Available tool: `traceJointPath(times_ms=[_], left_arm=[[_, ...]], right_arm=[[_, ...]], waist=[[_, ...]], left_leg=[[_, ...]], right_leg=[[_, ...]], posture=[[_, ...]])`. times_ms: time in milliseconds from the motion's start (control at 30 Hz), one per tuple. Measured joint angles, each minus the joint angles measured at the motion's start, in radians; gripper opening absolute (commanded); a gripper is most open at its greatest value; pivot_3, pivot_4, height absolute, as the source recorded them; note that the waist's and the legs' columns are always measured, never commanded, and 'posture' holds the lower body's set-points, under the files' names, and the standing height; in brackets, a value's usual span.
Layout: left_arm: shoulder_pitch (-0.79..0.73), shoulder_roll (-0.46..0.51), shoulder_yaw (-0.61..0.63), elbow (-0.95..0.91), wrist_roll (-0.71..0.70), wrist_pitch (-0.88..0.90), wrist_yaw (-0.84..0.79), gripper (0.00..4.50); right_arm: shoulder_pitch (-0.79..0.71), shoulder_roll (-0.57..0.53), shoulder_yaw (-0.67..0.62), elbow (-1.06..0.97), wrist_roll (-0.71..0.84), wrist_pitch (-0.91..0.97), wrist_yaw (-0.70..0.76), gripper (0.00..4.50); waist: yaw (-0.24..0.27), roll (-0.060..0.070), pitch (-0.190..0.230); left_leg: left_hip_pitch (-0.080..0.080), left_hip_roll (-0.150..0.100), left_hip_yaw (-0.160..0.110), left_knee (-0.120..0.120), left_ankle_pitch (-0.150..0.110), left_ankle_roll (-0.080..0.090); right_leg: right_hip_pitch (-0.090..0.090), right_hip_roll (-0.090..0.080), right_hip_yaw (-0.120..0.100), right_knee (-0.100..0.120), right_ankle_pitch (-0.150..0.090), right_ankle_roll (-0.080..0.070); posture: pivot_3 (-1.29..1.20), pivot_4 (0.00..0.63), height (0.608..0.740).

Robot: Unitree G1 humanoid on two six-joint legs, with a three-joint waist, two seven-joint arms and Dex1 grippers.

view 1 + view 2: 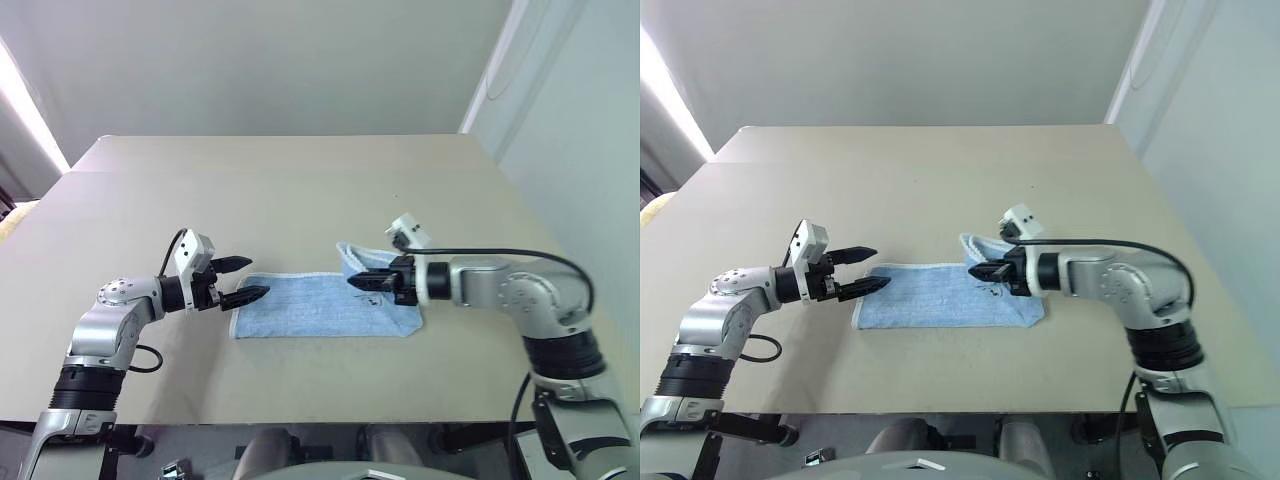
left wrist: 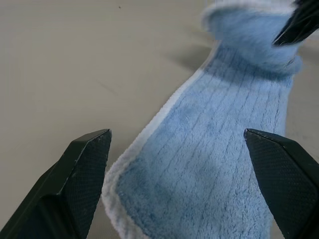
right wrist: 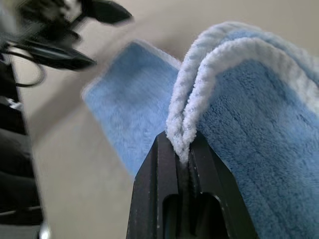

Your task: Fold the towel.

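**Right gripper carrying a towel edge across while the left waits open**

The right gripper [image 1: 357, 281] is pinching the doubled white hem of the towel [image 1: 310, 305], jaws clamped tight. The left gripper [image 1: 245, 279], at nine o'clock of the towel, is hanging with jaws wide, holding nothing. The towel is lying as a strip on the table [image 1: 300, 180], its three o'clock end lifted. The risk, as I judge it: the thin hem slipping free, or the free end dragging and skewing the fold. Count: one towel, two grippers.

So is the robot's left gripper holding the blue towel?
No, the left gripper is open beside the towel end; the right gripper pinches the hem.
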Motion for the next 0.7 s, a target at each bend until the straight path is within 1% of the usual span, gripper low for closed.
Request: traceJointPath(times_ms=[200,333,467,500,567,667,700], left_arm=[[0.019,0.0,0.0,-0.002,0.0,0.0,0.0,4.5],[0.018,0.0,0.0,-0.002,0.0,-0.01,0.0,4.5],[0.017,-0.001,0.0,-0.001,0.0,-0.013,0.0,4.5],[0.017,-0.001,0.0,-0.001,0.0,-0.013,0.0,4.5],[0.017,-0.001,0.0,0.001,0.0,-0.013,0.0,4.5],[0.016,-0.001,0.003,0.003,-0.002,-0.01,0.003,4.5],[0.016,-0.001,0.006,0.004,-0.004,-0.008,0.004,4.5]], right_arm=[[0.007,0.03,0.003,-0.026,-0.009,0.001,0.009,0.01],[0.01,0.053,0.049,-0.033,-0.024,0.006,0.015,0.01],[0.017,0.071,0.085,-0.044,-0.027,0.014,0.032,1.05],[0.017,0.075,0.094,-0.046,-0.029,0.014,0.034,1.47],[0.017,0.084,0.109,-0.046,-0.037,0.013,0.038,2.11],[0.017,0.096,0.113,-0.046,-0.043,-0.002,0.045,3.25],[0.017,0.103,0.108,-0.048,-0.043,-0.011,0.047,3.54]], waist=[[-0.002,0.0,0.0],[-0.002,0.0,0.0],[-0.003,0.0,0.0],[-0.003,0.0,0.0],[-0.003,0.0,0.0],[-0.003,0.0,0.0],[-0.003,0.0,0.0]], left_leg=[[0.0,0.0,0.0,0.0,0.0,0.0],[0.0,0.0,0.0,0.0,0.0,0.0],[0.0,0.0,0.0,0.0,0.0,0.0],[0.0,0.0,0.0,0.0,0.0,0.0],[0.0,0.0,0.0,0.0,0.0,0.0],[0.0,0.0,0.0,0.0,0.0,0.0],[0.0,0.0,0.0,0.0,0.0,0.0]], right_leg=[[0.0,0.0,0.0,0.0,0.0,0.0],[0.0,0.0,0.0,0.0,0.0,0.0],[0.0,0.0,0.0,0.0,0.0,0.0],[0.0,0.0,0.0,0.0,0.0,0.0],[0.0,0.0,0.0,0.0,0.0,0.0],[0.0,0.0,-0.001,0.001,0.0,0.0],[0.0,0.0,-0.001,0.001,0.0,0.0]], posture=[[0.0,0.0,0.726],[0.0,0.0,0.726],[0.0,0.0,0.726],[0.0,0.0,0.726],[0.0,0.0,0.726],[0.0,0.0,0.726],[0.0,0.0,0.726]])
